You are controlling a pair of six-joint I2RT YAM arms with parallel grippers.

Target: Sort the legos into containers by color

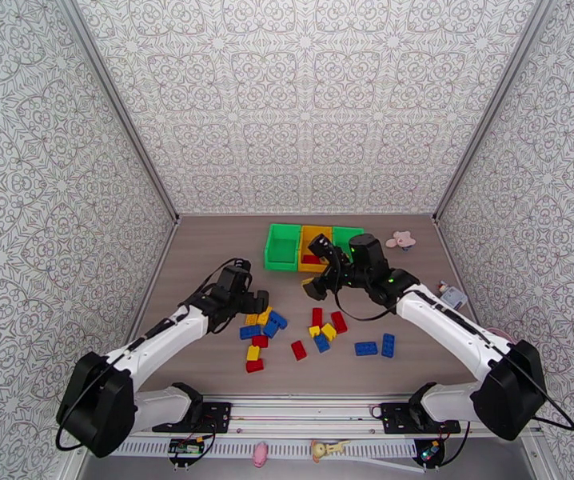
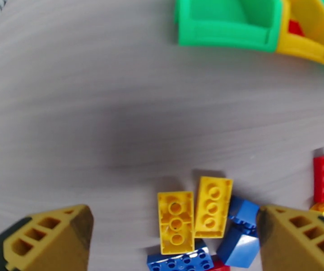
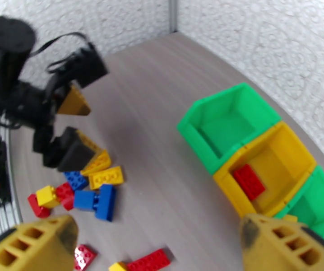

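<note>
Three bins [image 1: 281, 264] are sitting joined in a row near the far wall: one green on the left, one yellow bin [image 3: 297, 152] in the middle, one green on the right. One red brick [image 3: 248, 181] is lying inside the yellow bin. About sixteen legos [image 1: 298, 350] are lying loose on the table [image 1: 207, 250] nearer the arms, roughly five red, five yellow and six blue. Two blue bricks [image 1: 366, 348] are lying apart from the rest, towards the right. One pink flower toy [image 1: 402, 239] is resting just right of the bins.

Two grippers are hanging over the table, both with fingers spread wide and nothing between them. The left gripper [image 2: 174, 222] is hovering over the left cluster, where two yellow bricks [image 2: 214, 206] are lying side by side. The right gripper [image 1: 320, 270] is hovering at the near edge of the yellow bin.

Bare tabletop is stretching left of the bins and between the bins and the left cluster. The right arm is crossing the narrower space on the right.
</note>
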